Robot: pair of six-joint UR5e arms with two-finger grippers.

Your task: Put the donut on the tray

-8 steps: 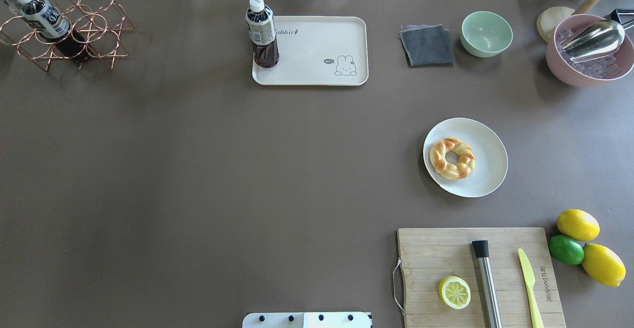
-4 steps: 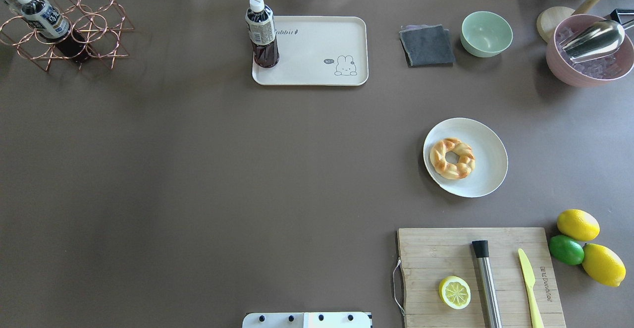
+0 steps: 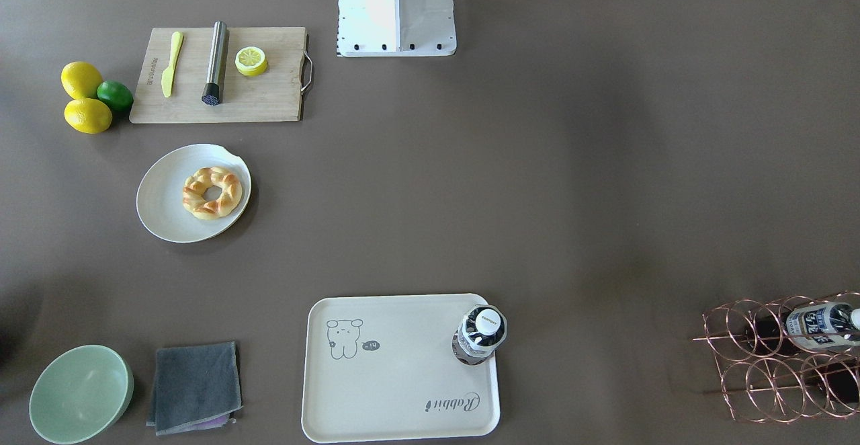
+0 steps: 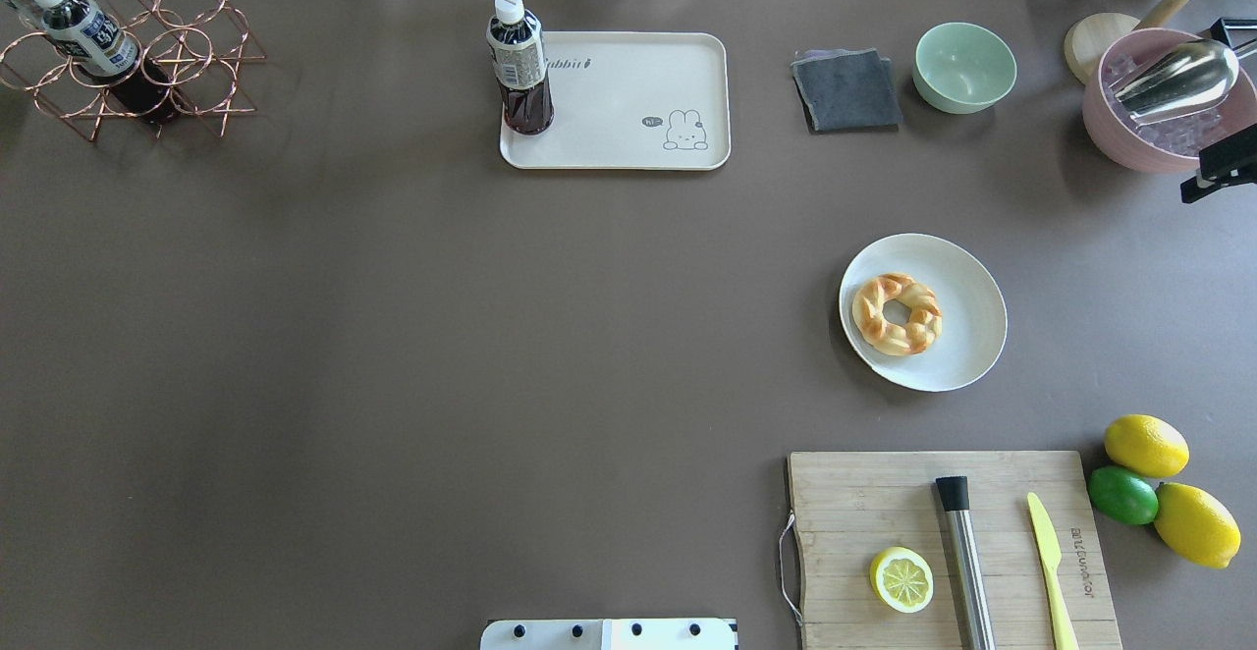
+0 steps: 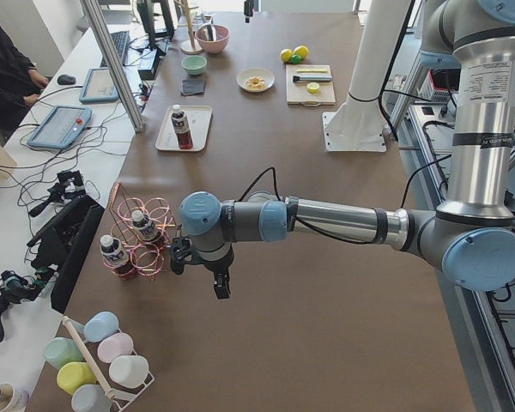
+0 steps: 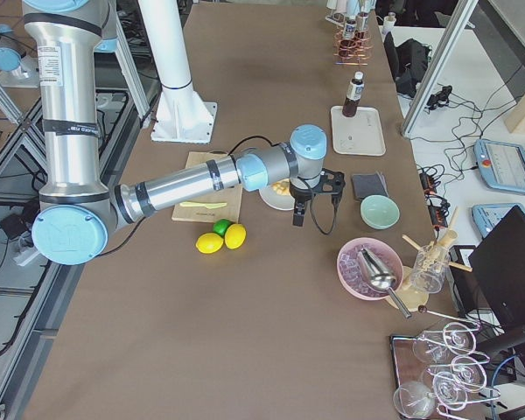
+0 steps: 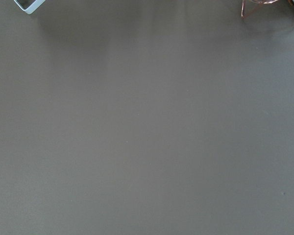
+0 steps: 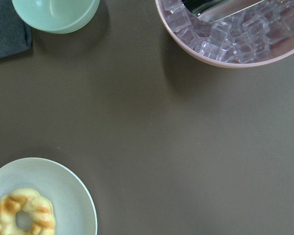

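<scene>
The donut [image 4: 896, 313], a golden twisted ring, lies on a round off-white plate [image 4: 967, 336] right of the table's middle; it also shows in the front view [image 3: 211, 192] and the right wrist view [image 8: 23, 219]. The cream tray [image 4: 628, 130] with the drawing sits at the far middle and carries a dark drink bottle [image 4: 519, 66] at its left end. My right gripper [image 6: 313, 210] hangs above the table between the plate and the pink bowl; only a black part [image 4: 1223, 164] shows overhead, and I cannot tell its state. My left gripper [image 5: 202, 275] hovers near the copper rack, state unclear.
A wooden cutting board [image 4: 864, 513] holds a lemon half, a steel tool and a yellow knife. Lemons and a lime [image 4: 1122, 494] lie beside it. A grey cloth [image 4: 846, 90], a green bowl [image 4: 964, 67], a pink bowl of ice [image 4: 1129, 135] and a copper rack [image 4: 187, 51] line the far edge.
A black part of my right gripper has come into the overhead view at the right edge, below the pink bowl. The donut, plate and tray have not moved.
</scene>
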